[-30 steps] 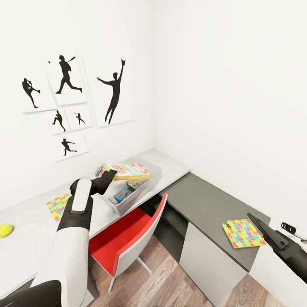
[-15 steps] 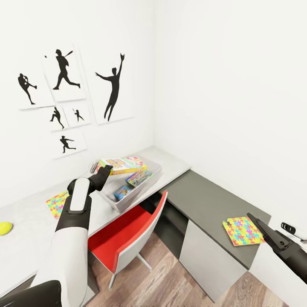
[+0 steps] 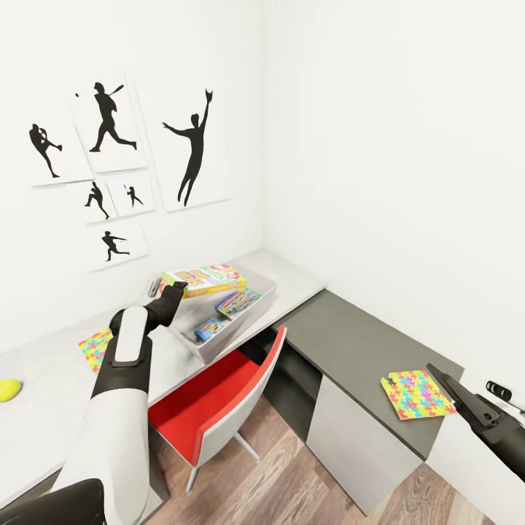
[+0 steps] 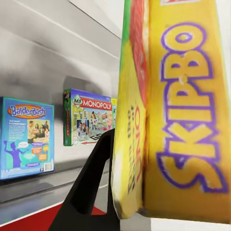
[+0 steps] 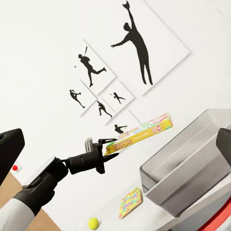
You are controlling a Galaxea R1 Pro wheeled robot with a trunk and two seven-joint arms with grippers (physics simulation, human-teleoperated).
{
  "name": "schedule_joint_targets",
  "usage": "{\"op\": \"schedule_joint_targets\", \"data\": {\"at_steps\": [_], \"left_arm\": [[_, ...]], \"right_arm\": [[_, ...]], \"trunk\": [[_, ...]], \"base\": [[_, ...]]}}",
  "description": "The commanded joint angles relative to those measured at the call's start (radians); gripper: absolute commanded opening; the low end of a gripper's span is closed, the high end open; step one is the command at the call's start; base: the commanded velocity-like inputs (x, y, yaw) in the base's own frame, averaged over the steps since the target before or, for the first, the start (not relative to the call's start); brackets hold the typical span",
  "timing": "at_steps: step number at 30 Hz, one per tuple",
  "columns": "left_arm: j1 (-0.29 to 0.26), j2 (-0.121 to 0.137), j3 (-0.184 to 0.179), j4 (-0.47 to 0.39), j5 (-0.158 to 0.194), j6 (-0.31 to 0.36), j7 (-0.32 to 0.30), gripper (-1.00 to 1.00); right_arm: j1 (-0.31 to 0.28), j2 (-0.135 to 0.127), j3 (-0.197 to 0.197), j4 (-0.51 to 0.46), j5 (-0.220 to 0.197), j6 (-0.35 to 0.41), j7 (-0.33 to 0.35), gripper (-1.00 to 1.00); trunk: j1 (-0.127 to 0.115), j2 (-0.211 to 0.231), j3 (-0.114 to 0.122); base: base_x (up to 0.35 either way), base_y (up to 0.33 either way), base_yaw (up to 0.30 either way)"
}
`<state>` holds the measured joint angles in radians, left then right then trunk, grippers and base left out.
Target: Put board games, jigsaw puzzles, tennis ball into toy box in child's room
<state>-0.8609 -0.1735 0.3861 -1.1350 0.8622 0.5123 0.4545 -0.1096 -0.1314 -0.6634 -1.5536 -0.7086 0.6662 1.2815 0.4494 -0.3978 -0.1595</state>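
Note:
My left gripper (image 3: pixel 173 290) is shut on one end of the Skip-Bo board game (image 3: pixel 205 279), holding it roughly level just above the far left rim of the grey toy box (image 3: pixel 251 321) on the table (image 3: pixel 51 408). Inside the box lie the Monopoly game (image 3: pixel 238 301) and the blue game (image 3: pixel 210 329). The left wrist view shows the Skip-Bo box (image 4: pixel 178 110) against a dark finger (image 4: pixel 89 185), with Monopoly (image 4: pixel 91 122) and the blue game (image 4: pixel 26 137) below. One jigsaw puzzle (image 3: pixel 95 348) and the tennis ball (image 3: pixel 9 389) lie left of the box. My right gripper (image 3: pixel 446 383) is open beside the other puzzle (image 3: pixel 415 394).
A red chair with a white shell (image 3: pixel 219 408) is pushed in under the desk below the toy box. The darker desk wing (image 3: pixel 350 350) runs along the right wall. Silhouette pictures (image 3: pixel 109 146) hang on the left wall. Wooden floor (image 3: pixel 292 481) lies between chair and desk wing.
The left gripper has carried the Skip-Bo box up and to the left, from lying over the games in the toy box to above its rim. The view shifted slightly.

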Motion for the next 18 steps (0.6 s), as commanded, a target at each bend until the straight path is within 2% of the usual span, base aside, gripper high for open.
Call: {"op": "schedule_joint_targets", "data": {"at_steps": [1, 12, 18], "left_arm": [[-0.001, -0.001, 0.003, -0.002, 0.01, 0.004, 0.009, -1.0], [0.0, -0.001, -0.001, 0.002, 0.01, -0.032, 0.003, -1.0], [0.0, -0.001, -0.006, 0.01, 0.004, -0.034, 0.013, -1.0]], "right_arm": [[-0.001, 0.0, 0.0, 0.0, -0.003, 0.009, 0.001, 1.0], [-0.001, 0.002, 0.0, 0.0, -0.003, 0.009, 0.001, 1.0], [-0.001, 0.001, 0.0, 0.0, -0.003, 0.009, 0.001, 1.0]], "trunk": [[0.001, -0.002, -0.002], [0.001, -0.002, -0.002], [0.001, -0.002, -0.002]], "base": [[0.0, 0.0, 0.0], [0.003, 0.0, 0.0], [0.171, -0.022, 0.0]]}}
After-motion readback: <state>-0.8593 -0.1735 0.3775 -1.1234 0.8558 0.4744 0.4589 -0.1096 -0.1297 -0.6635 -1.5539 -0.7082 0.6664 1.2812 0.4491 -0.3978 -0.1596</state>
